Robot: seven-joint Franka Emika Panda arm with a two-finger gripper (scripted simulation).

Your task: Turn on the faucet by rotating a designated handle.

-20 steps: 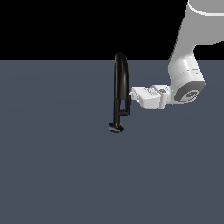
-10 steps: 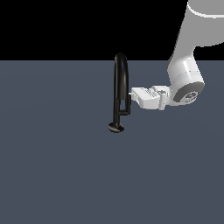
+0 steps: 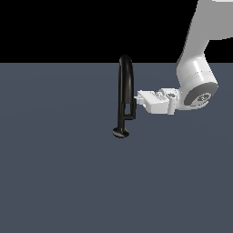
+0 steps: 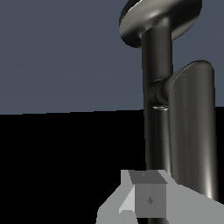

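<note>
Exterior view: faucet (image 3: 124, 91) upright on its disc base.
Handle (image 3: 131, 109): on faucet's exterior-right side.
Gripper (image 3: 138, 97): touching faucet's handle side; finger spread cannot be told.

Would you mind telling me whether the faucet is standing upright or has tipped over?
Upright: the faucet rises straight from its round base on the floor, arching over at the top. The pincer sits beside it, level with the handle.
</note>
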